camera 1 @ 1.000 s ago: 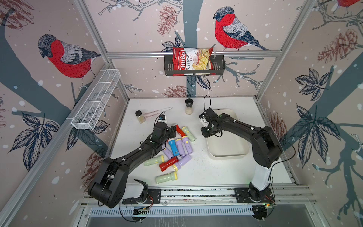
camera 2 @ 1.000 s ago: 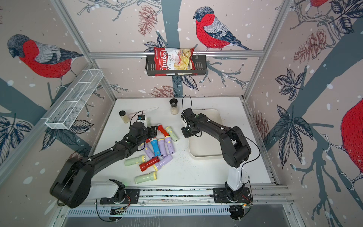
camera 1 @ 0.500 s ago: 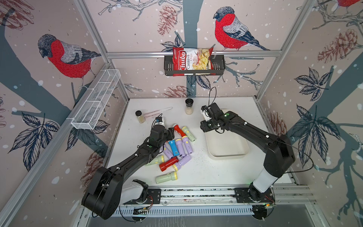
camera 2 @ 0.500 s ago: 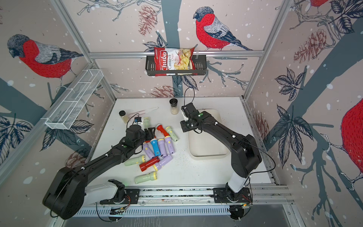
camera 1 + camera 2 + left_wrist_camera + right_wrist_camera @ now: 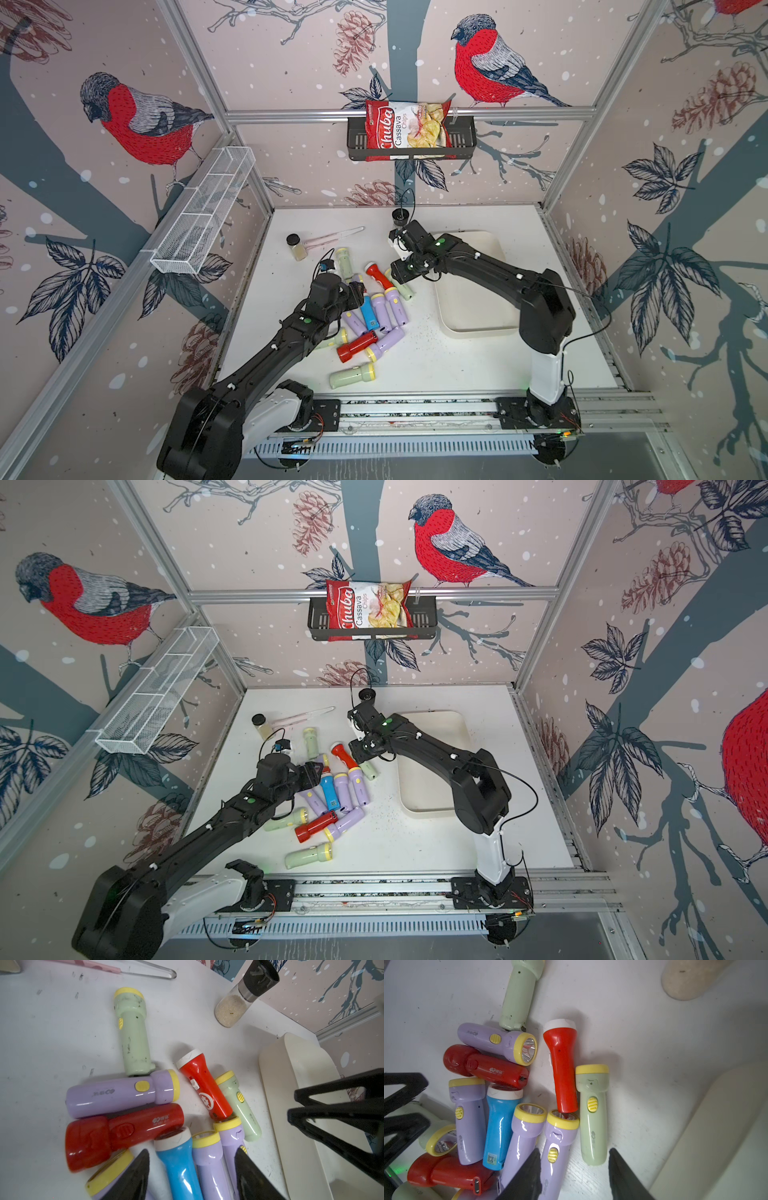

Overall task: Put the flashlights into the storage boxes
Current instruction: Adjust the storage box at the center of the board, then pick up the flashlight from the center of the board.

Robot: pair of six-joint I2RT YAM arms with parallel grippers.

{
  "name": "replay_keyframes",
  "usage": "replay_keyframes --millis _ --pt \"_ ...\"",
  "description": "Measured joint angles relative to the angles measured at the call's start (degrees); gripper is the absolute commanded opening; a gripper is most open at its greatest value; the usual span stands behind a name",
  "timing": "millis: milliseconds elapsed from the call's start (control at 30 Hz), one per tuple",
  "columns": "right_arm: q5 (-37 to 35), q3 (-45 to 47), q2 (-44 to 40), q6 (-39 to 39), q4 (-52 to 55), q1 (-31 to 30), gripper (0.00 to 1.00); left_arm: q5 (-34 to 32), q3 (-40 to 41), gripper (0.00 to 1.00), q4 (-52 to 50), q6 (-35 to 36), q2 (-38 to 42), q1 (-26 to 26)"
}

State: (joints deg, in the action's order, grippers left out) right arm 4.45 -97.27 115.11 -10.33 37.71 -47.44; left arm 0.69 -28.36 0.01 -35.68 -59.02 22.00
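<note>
The flashlights [image 5: 380, 309] lie on their sides in a loose heap on the table, touching and partly overlapping. They are stubby plastic bodies with wider heads, mostly lilac and pale green with yellow rims. The blue flashlight [image 5: 368, 316], white-rimmed, lies mid-heap between lilac ones. The bright red flashlight [image 5: 379, 277], also white-rimmed, lies beside the pale green flashlight [image 5: 405, 291] nearest the tray. The dark red flashlight [image 5: 357, 345] lies crosswise at the near side. The cream tray [image 5: 469, 309], shallow with rounded corners, lies flat just right of the heap.
</note>
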Motion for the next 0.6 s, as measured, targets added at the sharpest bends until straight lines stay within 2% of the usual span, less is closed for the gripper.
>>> replay_keyframes --millis 267,600 --pt "0.17 -6.03 9.14 1.42 3.26 0.26 0.56 2.34 3.56 0.64 -2.32 -1.42 3.15 -4.96" --pt "-1.25 -6.49 11.10 1.38 4.37 2.10 0.52 2.67 4.13 0.64 -3.54 -1.01 3.06 -5.77"
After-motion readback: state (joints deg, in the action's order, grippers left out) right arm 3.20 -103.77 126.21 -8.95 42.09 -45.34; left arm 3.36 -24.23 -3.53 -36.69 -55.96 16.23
